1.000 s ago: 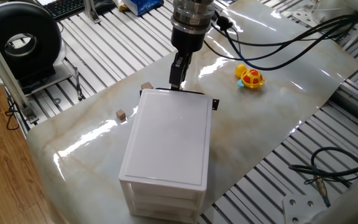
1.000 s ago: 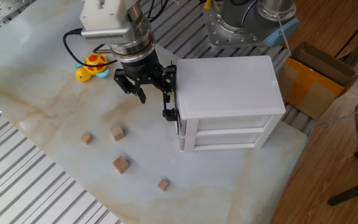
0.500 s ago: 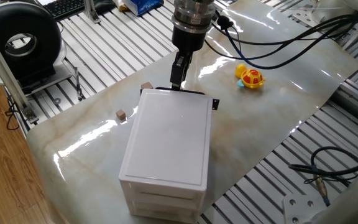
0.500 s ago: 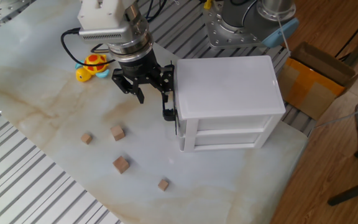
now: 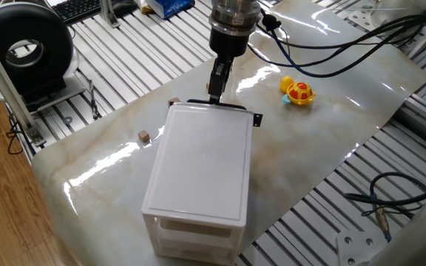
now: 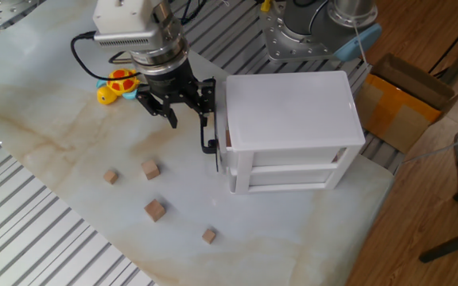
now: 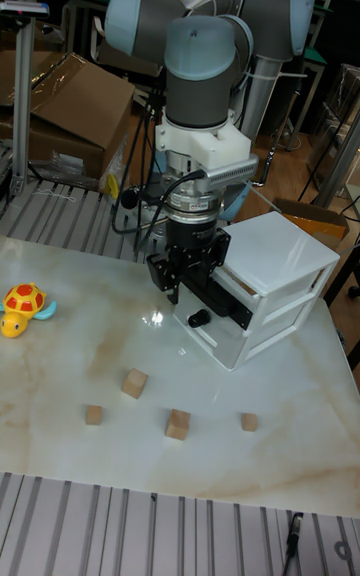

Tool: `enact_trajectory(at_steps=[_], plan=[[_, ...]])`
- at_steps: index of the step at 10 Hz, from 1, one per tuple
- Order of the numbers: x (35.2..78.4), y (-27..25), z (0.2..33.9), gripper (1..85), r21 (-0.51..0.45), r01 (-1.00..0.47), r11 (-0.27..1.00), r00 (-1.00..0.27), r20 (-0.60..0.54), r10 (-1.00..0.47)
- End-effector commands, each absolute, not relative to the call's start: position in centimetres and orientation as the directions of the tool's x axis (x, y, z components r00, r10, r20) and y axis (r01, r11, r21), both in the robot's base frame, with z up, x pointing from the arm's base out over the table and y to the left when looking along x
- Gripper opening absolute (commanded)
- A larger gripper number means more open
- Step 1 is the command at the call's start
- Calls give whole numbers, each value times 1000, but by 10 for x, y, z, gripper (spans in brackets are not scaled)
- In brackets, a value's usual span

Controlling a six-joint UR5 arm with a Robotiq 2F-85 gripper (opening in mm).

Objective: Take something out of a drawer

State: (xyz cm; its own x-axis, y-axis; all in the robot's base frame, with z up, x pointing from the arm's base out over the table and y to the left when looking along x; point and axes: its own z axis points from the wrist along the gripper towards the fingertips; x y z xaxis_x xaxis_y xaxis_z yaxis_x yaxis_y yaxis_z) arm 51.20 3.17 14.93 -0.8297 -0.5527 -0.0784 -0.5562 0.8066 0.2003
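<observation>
The white two-drawer box (image 6: 293, 111) stands on the marble table. Its top drawer (image 6: 219, 151) is pulled out a short way, showing a thin black front edge and a small black tab (image 6: 206, 147). A brownish thing (image 6: 227, 140) shows in the gap inside it. My gripper (image 6: 191, 114) hangs right at that front edge, open, with one finger (image 6: 210, 102) against the edge. From the side, the gripper (image 5: 216, 87) stands just behind the black edge (image 5: 217, 105). The tall view shows the gripper (image 7: 188, 293) above the drawer front (image 7: 226, 312).
Several small wooden blocks (image 6: 156, 209) lie on the table in front of the box, one (image 6: 150, 169) near the gripper. A yellow and red toy turtle (image 6: 118, 83) sits behind the gripper. A cardboard box (image 6: 408, 95) stands off the table.
The gripper has moved away from the box and the top drawer has slid out with it, opening a gap. The lower drawer stayed shut.
</observation>
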Motion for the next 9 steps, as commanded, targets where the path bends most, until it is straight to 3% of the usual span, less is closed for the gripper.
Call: enact_trajectory(at_steps=[1,6,9], plan=[[514,23,151,550,200,-566,800,-823,-84,-561],[512,17,155,547,201,-574,794,-817,-84,-570],[506,24,175,550,203,-564,801,-824,-69,-563]])
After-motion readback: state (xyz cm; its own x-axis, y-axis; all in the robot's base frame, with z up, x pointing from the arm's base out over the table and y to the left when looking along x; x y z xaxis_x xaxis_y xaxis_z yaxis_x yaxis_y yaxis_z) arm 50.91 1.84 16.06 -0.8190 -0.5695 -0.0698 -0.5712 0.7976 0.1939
